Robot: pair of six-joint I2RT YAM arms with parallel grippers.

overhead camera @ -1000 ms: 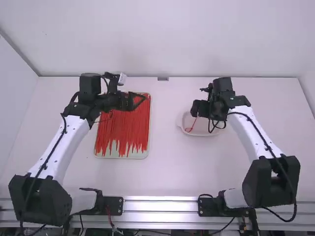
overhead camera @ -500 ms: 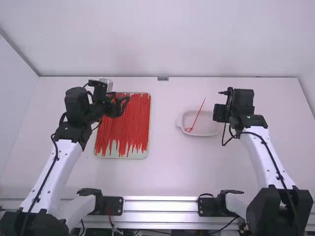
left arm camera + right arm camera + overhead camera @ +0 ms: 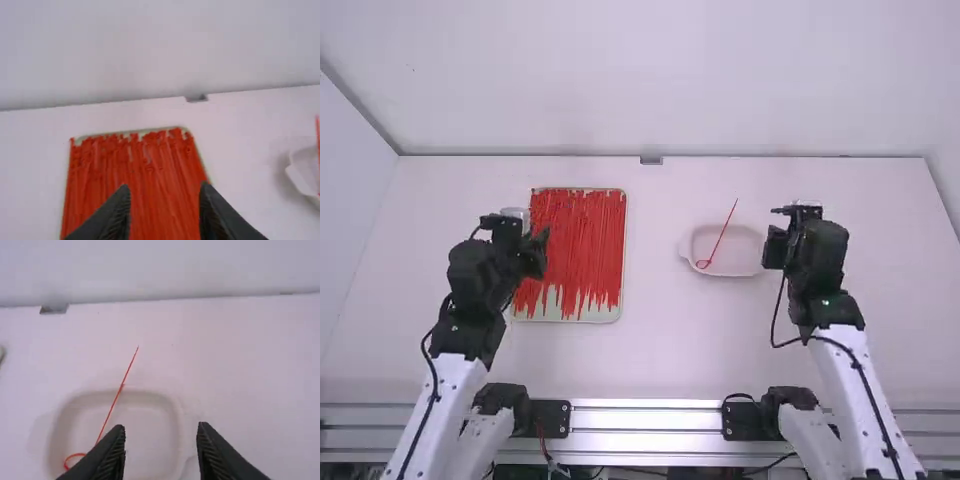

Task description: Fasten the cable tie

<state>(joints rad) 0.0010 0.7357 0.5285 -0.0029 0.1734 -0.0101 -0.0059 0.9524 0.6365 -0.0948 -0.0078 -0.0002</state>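
The tie (image 3: 118, 392) lies in the white dish (image 3: 740, 256), with its closed loop resting on the dish floor and its straight tail slanting up over the far rim and out above the table (image 3: 660, 330). It is held by neither gripper. The right gripper (image 3: 160, 455) is seen just to the right of the dish, with its jaws spread wide and nothing between them. In the right wrist view the tail runs down behind the left finger, while the loop shows just outside that finger, close beside it.

The left gripper (image 3: 165, 216) is held well apart from the dish, over the near left part of a tray (image 3: 566, 314). Its jaws are likewise spread and nothing is pinched. The tray is covered with a layer of loose red ties (image 3: 582, 240), laid roughly parallel along its length. In the left wrist view they are seen through the gap between the fingers.

A small grey bracket (image 3: 650, 159) is fixed at the table's far edge, between tray and dish.
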